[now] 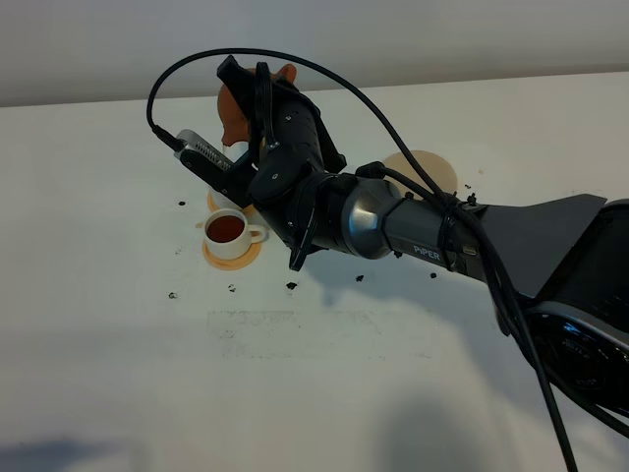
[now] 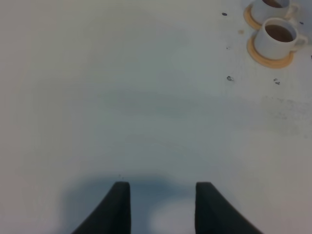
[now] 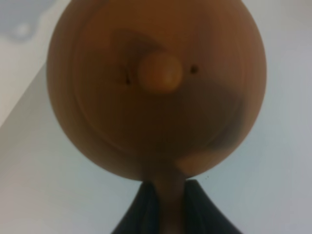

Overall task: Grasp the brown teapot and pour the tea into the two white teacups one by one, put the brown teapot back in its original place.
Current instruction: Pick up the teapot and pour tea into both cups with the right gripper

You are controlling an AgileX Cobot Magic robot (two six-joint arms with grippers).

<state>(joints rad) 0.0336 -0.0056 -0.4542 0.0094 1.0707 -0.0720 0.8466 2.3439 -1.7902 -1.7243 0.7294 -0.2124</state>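
Near one raised brown teapot [image 3: 156, 87] stand two white teacups [image 2: 279, 38] [image 2: 275, 5].

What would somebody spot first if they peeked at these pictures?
First, the round reddish-brown clay teapot, held up in the air by its handle in the right gripper, left of the middle in the high view. Under it in that view stand the two small white teacups. The front one, on an orange-tan round coaster, holds dark tea. Behind the black arm, a pale cream round coaster lies bare.

One teapot [image 1: 236, 106], two teacups [image 2: 279, 37], two orange coasters [image 2: 271, 60], one cream coaster [image 1: 434, 165]
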